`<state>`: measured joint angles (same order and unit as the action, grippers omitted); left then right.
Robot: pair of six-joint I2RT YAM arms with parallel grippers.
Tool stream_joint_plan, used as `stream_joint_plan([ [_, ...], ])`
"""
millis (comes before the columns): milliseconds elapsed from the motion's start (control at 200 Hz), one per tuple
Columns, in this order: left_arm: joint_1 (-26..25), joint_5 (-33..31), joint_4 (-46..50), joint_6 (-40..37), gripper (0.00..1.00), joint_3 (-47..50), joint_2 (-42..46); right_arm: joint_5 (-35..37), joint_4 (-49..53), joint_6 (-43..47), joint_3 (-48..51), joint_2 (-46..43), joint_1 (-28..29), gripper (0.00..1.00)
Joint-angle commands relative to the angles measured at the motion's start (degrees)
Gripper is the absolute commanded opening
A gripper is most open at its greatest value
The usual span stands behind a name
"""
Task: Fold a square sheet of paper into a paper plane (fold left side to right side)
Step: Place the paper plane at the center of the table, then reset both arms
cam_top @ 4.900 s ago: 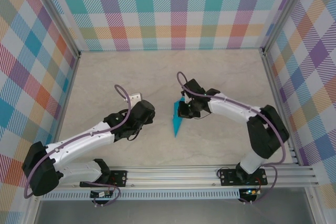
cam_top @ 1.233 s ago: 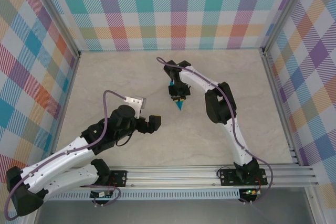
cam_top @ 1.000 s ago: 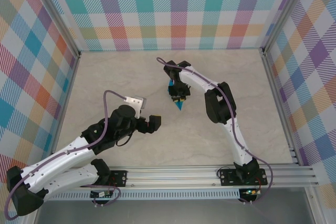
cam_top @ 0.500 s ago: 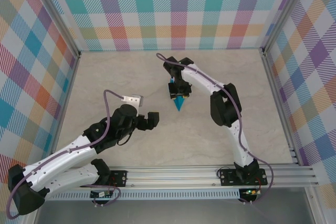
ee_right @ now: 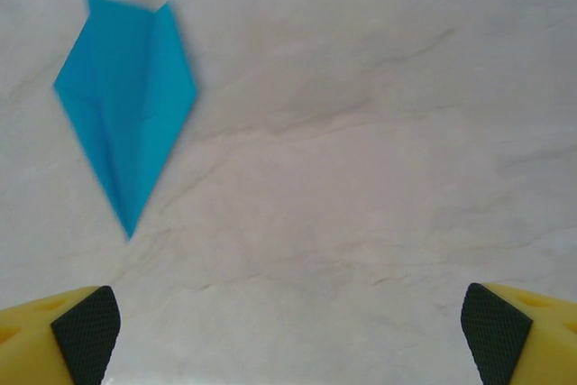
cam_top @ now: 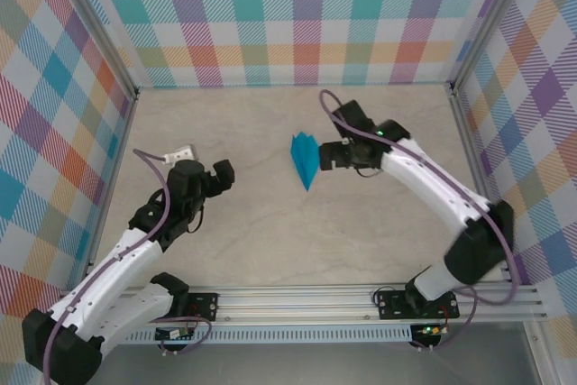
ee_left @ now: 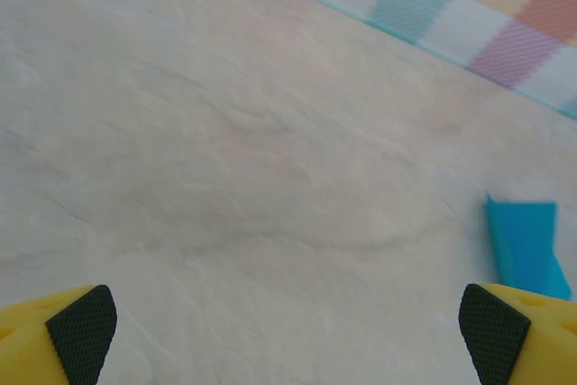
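**Both sets of fingers spread, plane lying free on the desk**

My right fingers (cam_top: 326,157) are spread wide and grasp nothing. From my right wrist I see the two yellow tips with their black pads (ee_right: 86,331) in the bottom corners of the view, with bare desk between them.

The paper plane (cam_top: 305,160) lies flat on the pale marbled desk (cam_top: 270,241), a little right of the middle. It is a narrow teal-blue dart. Its wider notched end points toward the far wall and its sharp tip points back toward my bases. From above, my right fingers sit just beside its right edge. In the right wrist view the plane (ee_right: 126,105) lies up and to the left, with its tip aimed down toward my left-hand pad. A stretch of desk separates it from both tips, so I am not touching it. A crease runs down its length, and the folded flaps lie against the desk.

My left fingers (cam_top: 222,172) are also parted and hold nothing. They hang over the left part of the desk, well apart from the plane. From my left wrist the black pads (ee_left: 81,344) sit in the bottom corners with open desk between them. A piece of the blue paper (ee_left: 526,245) shows at the right edge, just above the right-hand tip. That view is soft, so I cannot tell which part of the plane it is.

The checked walls (cam_top: 306,24) stand around the desk on three sides.
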<state>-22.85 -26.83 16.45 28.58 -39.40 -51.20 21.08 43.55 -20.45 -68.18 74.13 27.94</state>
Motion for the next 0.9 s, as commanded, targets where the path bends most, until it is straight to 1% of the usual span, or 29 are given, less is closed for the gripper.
stream_joint_plan([
  [0, 1.40, -13.71, -7.44, -4.59, 1.00, 2.35, -3.35, 3.64, -12.89, 4.45, 10.98, -6.04, -6.53, 1.00],
  [60, 1.41, -17.09, -11.50, -9.12, 1.00, 3.81, -5.64, 1.92, -18.99, 7.36, 17.49, -9.28, -10.98, 1.00],
  [135, 1.57, -17.88, -16.35, -15.35, 1.00, 5.38, -9.00, 0.36, -28.23, 9.98, 26.29, -11.87, -15.69, 1.00],
  [185, 1.73, -17.03, -19.49, -18.28, 1.00, 6.78, -11.40, -0.61, -35.12, 10.99, 31.39, -12.63, -18.20, 1.00],
  [235, 2.00, -15.71, -24.06, -20.73, 1.00, 8.67, -13.72, -3.19, -41.76, 12.38, 36.35, -12.84, -20.44, 1.00],
  [335, 2.66, -12.54, -34.53, -26.00, 1.00, 13.07, -17.48, -5.79, -53.14, 13.37, 42.40, -11.75, -23.41, 1.00],
  [395, 3.39, -8.48, -40.42, -28.08, 1.00, 15.30, -19.59, -7.70, -58.74, 14.51, 44.35, -10.16, -24.63, 1.00],
  [460, 4.17, -5.90, -47.14, -29.57, 1.00, 17.04, -23.00, -8.99, -65.12, 15.72, 45.77, -7.62, -25.28, 1.00],
  [500, 4.52, -3.75, -47.89, -30.21, 1.00, 16.87, -23.63, -9.82, -68.74, 16.29, 46.41, -5.78, -25.47, 1.00],
  [560, 5.41, 0.22, -56.96, -31.17, 1.00, 19.29, -25.16, -11.02, -73.77, 16.61, 47.05, -3.03, -25.74, 1.00],
  [605, 6.38, 1.22, -55.71, -31.43, 1.00, 18.52, -25.80, -12.13, -75.64, 17.28, 46.64, -1.40, -25.82, 1.00],
  [655, 7.58, 3.72, -56.60, -32.62, 1.00, 18.31, -26.52, -13.14, -79.05, 17.83, 46.80, 0.21, -25.83, 1.00],
  [720, 8.35, 4.82, -61.55, -34.63, 1.00, 19.74, -27.32, -14.95, -84.10, 18.94, 46.74, 2.62, -25.92, 1.00],
  [755, 9.21, 6.52, -65.13, -34.96, 1.00, 21.00, -28.18, -16.08, -86.58, 19.40, 46.97, 4.68, -25.97, 1.00],
  [830, 11.67, 8.74, -74.94, -33.73, 1.00, 23.66, -33.31, -17.91, -91.79, 20.04, 47.02, 9.93, -25.92, 1.00],
  [895, 13.24, 10.19, -82.37, -33.07, 1.00, 24.33, -39.58, -19.35, -94.77, 20.68, 46.80, 13.46, -25.92, 1.00],
])
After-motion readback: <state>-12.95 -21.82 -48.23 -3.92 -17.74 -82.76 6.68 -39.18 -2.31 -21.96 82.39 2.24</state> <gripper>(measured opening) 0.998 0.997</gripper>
